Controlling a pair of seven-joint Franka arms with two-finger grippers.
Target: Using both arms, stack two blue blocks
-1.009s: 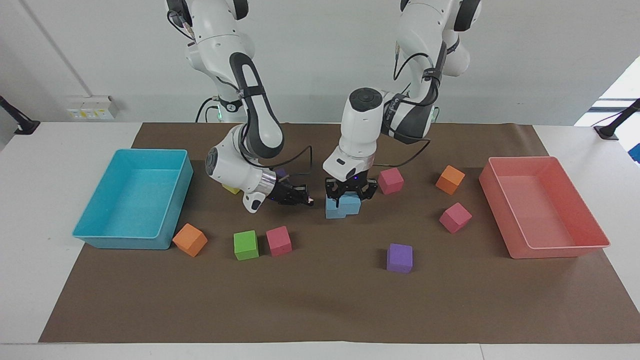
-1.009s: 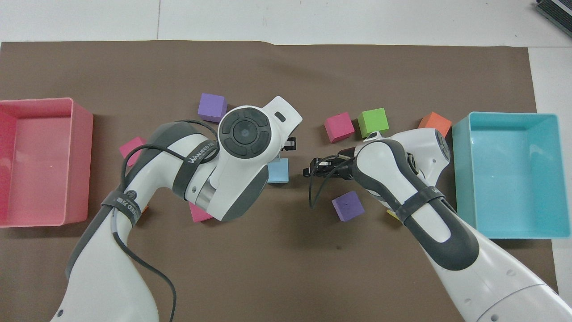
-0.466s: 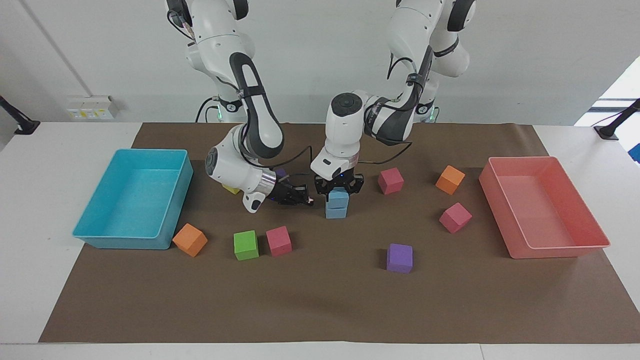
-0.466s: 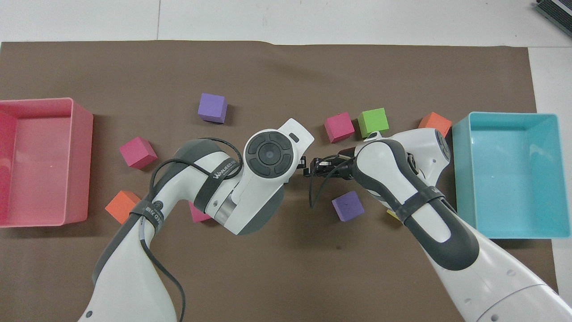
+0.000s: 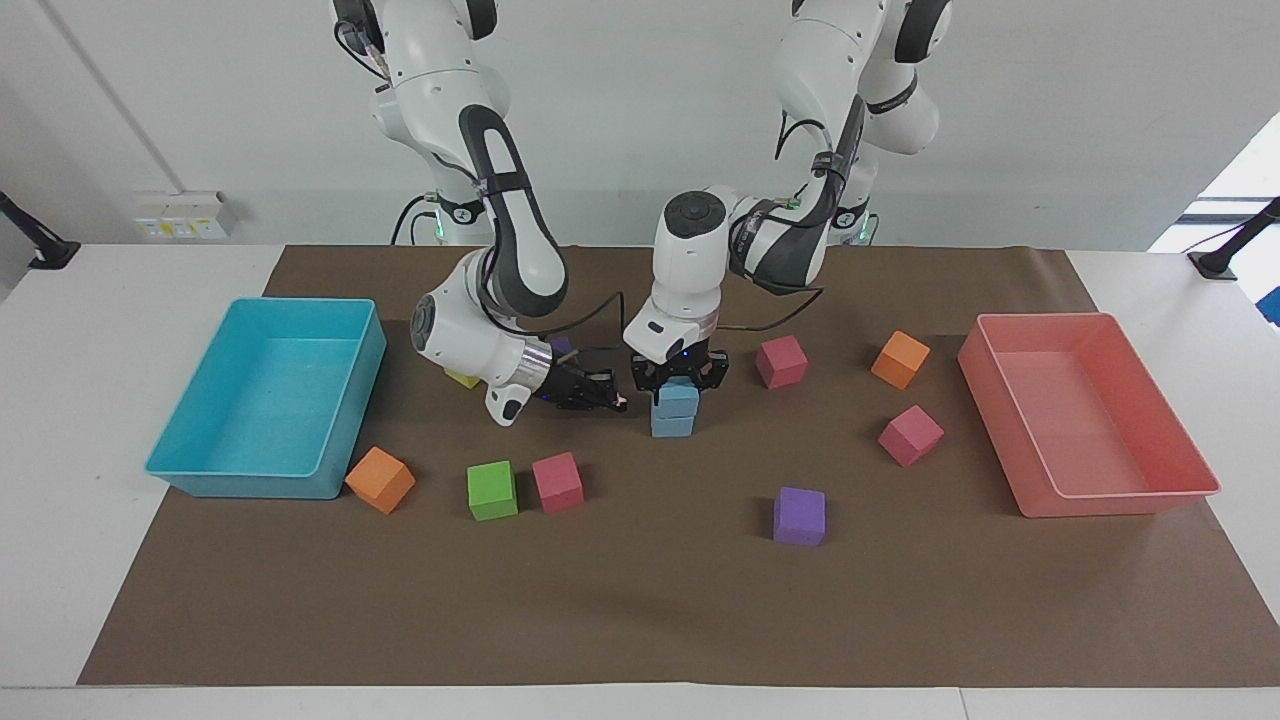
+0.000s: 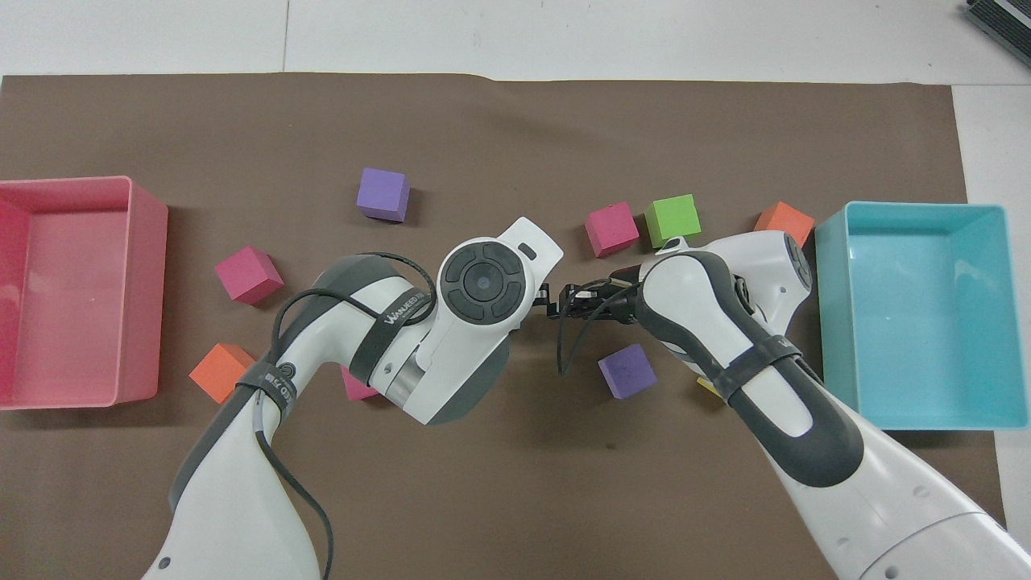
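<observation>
Our left gripper [image 5: 678,384] clamps upper sky-blue matte cube [image 5: 679,396] atop lower sky-blue cube [image 5: 672,424], mid-mat. Right gripper [image 5: 612,402] pinched empty just beside. Risk, we judge: sideways release drags top cube off.

Two light sky-blue blocks, the upper block [image 5: 678,395] and the lower block [image 5: 671,423], show against a plain dark brown mat [image 5: 650,610] on a white table [image 5: 60,560]. At nine o'clock sits a turquoise tray [image 5: 352,400]; at three o'clock a salmon-pink tray [image 5: 1040,490]. Scattered cubes are orange [image 5: 380,479], green [image 5: 492,490], magenta-pink [image 5: 557,481] and purple [image 5: 799,516], with more pink [image 5: 910,434] and orange [image 5: 900,359] toward three o'clock. The arms are white with dark grey bands and black grippers.
</observation>
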